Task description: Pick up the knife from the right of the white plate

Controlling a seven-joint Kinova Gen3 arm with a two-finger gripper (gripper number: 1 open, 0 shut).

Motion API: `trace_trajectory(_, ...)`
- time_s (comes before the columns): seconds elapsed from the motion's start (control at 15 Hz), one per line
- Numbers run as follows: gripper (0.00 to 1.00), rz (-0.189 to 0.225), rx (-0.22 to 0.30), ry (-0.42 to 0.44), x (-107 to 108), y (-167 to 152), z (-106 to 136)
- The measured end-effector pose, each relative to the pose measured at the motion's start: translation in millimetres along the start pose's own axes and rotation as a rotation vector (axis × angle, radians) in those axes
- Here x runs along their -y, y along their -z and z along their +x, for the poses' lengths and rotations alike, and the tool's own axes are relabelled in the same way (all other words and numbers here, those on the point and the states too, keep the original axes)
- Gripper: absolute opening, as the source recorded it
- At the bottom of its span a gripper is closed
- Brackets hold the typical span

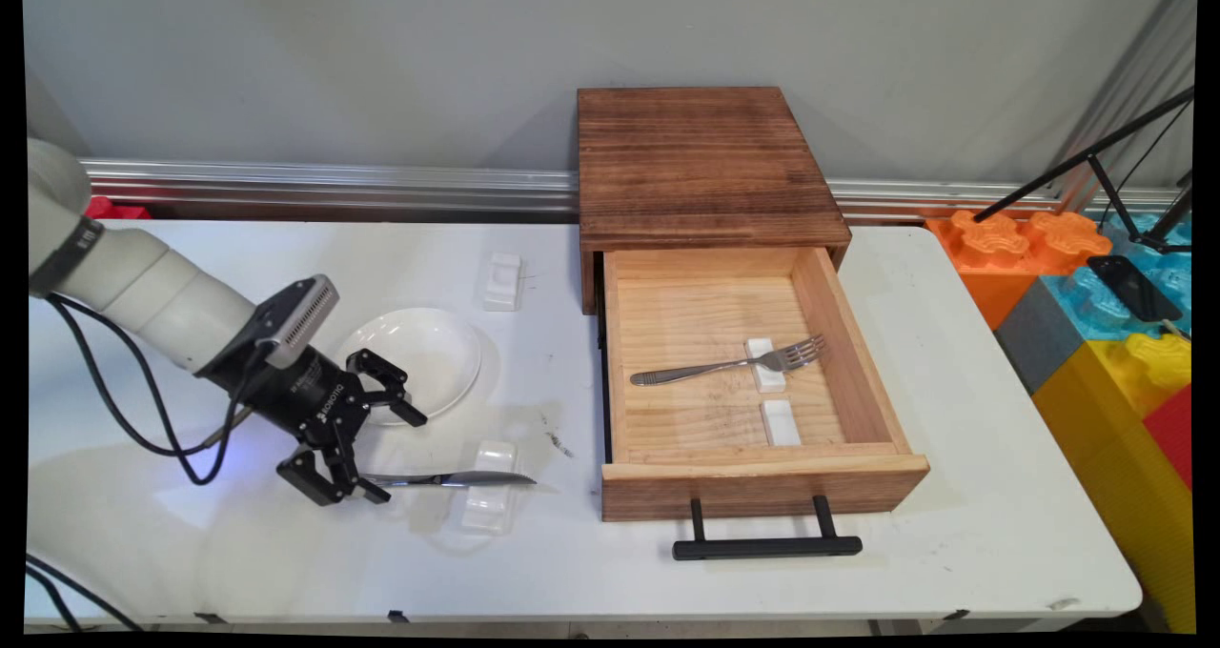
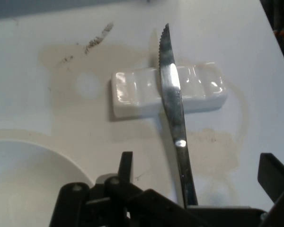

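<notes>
Hanging low over the left of the white table (image 1: 963,534), with the black two-finger gripper (image 1: 398,457) spread wide and gripping nothing. Straddling, with jaws apart, the handle end of a serrated silver table knife (image 1: 457,479), seen in the hand view running up between the fingers (image 2: 127,165) with a clear gap on either side. Lying flat, that knife (image 2: 173,99), its blade crossing a small white ceramic cutlery rest (image 2: 132,92) and pointing away from the hand toward the drawer. Sitting just beside the gripper, on its far side, a round white shallow plate (image 1: 429,353), and beyond it a second white rest (image 1: 502,281) standing bare. Standing pulled open to the right, the pale wooden drawer (image 1: 762,486) of a dark brown wooden box (image 1: 710,162), holding a silver fork (image 1: 724,367) propped on one of two white rests, the nearer rest (image 1: 780,422) lying unoccupied.
</notes>
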Motion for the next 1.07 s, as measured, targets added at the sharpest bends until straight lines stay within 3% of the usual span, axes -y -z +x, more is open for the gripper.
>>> trace_trajectory(1.07, 1.00, 0.015, -0.004, 0.025, -2.9, -30.6, -8.2)
